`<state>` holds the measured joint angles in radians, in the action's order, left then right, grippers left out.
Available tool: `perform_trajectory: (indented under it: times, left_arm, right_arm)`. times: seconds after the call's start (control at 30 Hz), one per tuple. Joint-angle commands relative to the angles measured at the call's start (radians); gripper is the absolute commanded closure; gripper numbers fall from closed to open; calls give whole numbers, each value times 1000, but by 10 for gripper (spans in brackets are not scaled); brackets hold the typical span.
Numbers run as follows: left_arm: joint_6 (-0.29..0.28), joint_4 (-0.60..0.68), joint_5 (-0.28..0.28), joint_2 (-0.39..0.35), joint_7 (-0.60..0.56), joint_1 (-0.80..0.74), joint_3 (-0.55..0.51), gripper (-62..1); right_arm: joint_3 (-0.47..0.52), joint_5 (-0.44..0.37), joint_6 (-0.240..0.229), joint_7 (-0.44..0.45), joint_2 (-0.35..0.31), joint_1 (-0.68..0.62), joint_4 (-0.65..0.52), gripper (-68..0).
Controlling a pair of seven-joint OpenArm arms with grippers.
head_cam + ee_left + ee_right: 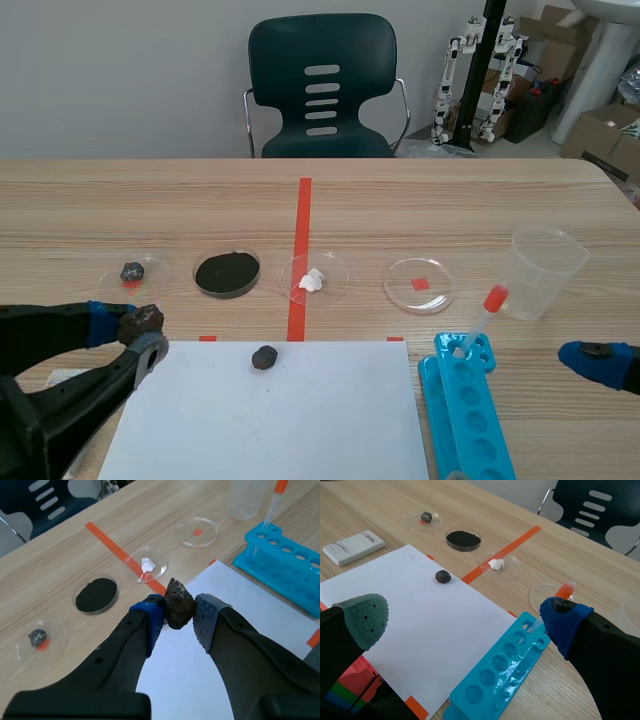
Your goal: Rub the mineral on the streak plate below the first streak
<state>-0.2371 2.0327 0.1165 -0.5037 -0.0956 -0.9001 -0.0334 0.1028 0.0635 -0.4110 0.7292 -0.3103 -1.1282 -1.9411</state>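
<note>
Wooden table (450, 200) carries a white streak plate (354, 546), faintly streaked. Left gripper (179, 614) clamps a rough, dark-brown mineral (179, 605); right gripper (466, 617) gapes.

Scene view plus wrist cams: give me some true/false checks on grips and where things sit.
1. The left gripper has its fingers shut on the mineral. True.
2. The right gripper holds the pipette. False: its fingers are open and empty; the pipette stands in the blue rack.
3. A second dark rock lies on the white paper. True.
4. The dish of black powder sits on the paper. False: it is on the bare table, beyond the paper.
</note>
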Motion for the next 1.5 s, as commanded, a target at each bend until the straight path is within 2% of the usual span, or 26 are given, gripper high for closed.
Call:
perform_trajectory:
  times: [0.0,0.3,0.43,0.53,0.73,0.83,1.03,1.1,1.2,1.47]
  left_arm:
    - [2,10,7,23,40,11,-2,-40]
    - [6,-16,101,45,412,58,-2,-40]
    - [9,-96,149,60,613,133,-2,-40]
    - [13,-179,183,70,719,187,-3,-40]
    - [97,-280,246,74,838,245,-30,-41]
    - [120,-288,293,74,884,258,-66,-40]
    - [126,-288,398,74,1011,310,-117,-40]
    - [146,-290,425,74,1048,335,-121,-40]
    - [169,-299,450,74,1088,372,-121,-40]
    - [226,-337,463,74,1172,475,-121,-41]
  right_arm:
    - [3,-10,-1,15,0,-2,-9,-638]
    - [3,-10,-1,15,0,-2,-9,-638]
    - [3,-10,-1,15,0,-2,-9,-638]
    - [3,-10,-1,15,0,-2,-9,-638]
    - [3,-10,-1,15,0,-2,-9,-638]
    - [3,-10,-1,15,0,-2,-9,-638]
    - [3,-10,-1,14,0,-2,-9,-638]
    - [3,-10,-1,15,0,-2,-9,-638]
    - [3,-10,-1,15,0,-2,-9,-638]
    - [3,-10,-1,15,0,-2,-9,-638]
